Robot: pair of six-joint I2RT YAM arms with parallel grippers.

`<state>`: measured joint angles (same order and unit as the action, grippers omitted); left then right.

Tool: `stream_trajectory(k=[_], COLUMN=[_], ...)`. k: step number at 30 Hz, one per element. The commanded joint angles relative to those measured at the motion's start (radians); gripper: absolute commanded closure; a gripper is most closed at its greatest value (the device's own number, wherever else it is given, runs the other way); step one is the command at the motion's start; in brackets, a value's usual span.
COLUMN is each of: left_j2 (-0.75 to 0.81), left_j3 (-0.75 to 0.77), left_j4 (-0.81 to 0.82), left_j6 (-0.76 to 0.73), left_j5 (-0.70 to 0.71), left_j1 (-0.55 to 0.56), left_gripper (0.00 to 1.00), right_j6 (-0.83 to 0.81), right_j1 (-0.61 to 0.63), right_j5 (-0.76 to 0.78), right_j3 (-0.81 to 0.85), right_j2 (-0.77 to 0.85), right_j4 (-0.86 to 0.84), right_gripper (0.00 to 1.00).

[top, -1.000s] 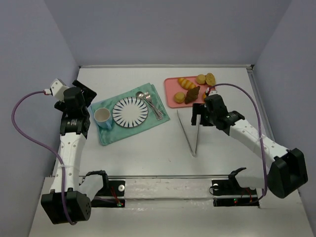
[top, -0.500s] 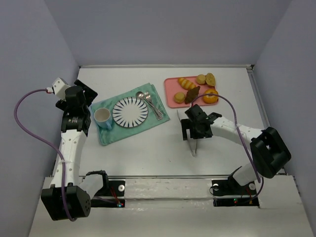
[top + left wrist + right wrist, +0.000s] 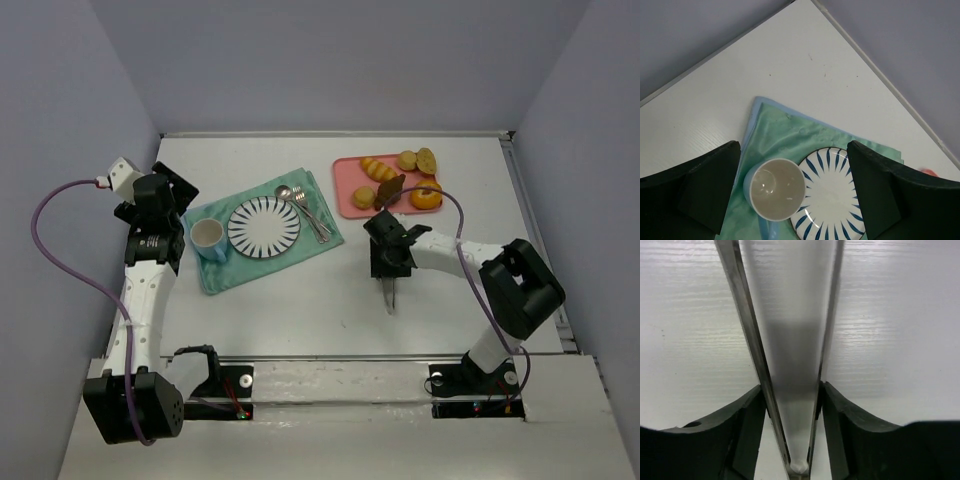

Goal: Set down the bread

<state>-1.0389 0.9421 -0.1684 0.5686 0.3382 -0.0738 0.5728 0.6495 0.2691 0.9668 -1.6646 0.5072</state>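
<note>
Several bread pieces [image 3: 380,170] lie on a pink tray [image 3: 345,180] at the back right; one is dark brown [image 3: 391,187]. Metal tongs [image 3: 388,293] lie on the table in front of the tray. My right gripper [image 3: 388,262] sits low over them. In the right wrist view its fingers [image 3: 747,415] press on both arms of the tongs [image 3: 747,340], squeezing them near the hinge, so the right gripper [image 3: 792,407] is closing on the tongs. My left gripper [image 3: 792,187] hangs open above the cup, holding nothing.
A green cloth [image 3: 240,265] at the left centre carries a blue cup [image 3: 207,235], a blue-striped plate [image 3: 264,225], and a spoon and fork [image 3: 305,210]. The cup [image 3: 775,189] and plate [image 3: 832,200] show below the left wrist. Walls close in the table's sides.
The right arm swung left from beside the tray and came down over the tongs. Its jaws began closing from wide open onto the tongs' two arms. The left arm stayed still.
</note>
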Motion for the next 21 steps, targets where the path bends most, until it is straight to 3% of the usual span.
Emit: stream_trajectory(k=[1,4,13,21], left_j2=[0.020,0.027,0.037,0.017], left_j3=[-0.008,-0.009,-0.017,-0.002], left_j4=[0.035,0.035,0.044,0.043], left_j6=[-0.022,-0.022,-0.019,-0.030], left_j5=[0.028,0.031,0.036,0.047], left_j1=[-0.001,-0.003,-0.003,-0.003], left_gripper=[0.01,0.01,0.01,0.01], right_j6=[0.097,0.117,0.009,-0.099], right_j1=[0.009,0.009,0.009,-0.198], right_j5=[0.099,0.099,0.122,-0.095], right_j3=[-0.057,-0.056,0.061,0.243], right_j2=[0.058,0.137,0.347,0.263], right_j4=[0.040,0.080,0.180,0.130], right_gripper=[0.59,0.68,0.71,0.69])
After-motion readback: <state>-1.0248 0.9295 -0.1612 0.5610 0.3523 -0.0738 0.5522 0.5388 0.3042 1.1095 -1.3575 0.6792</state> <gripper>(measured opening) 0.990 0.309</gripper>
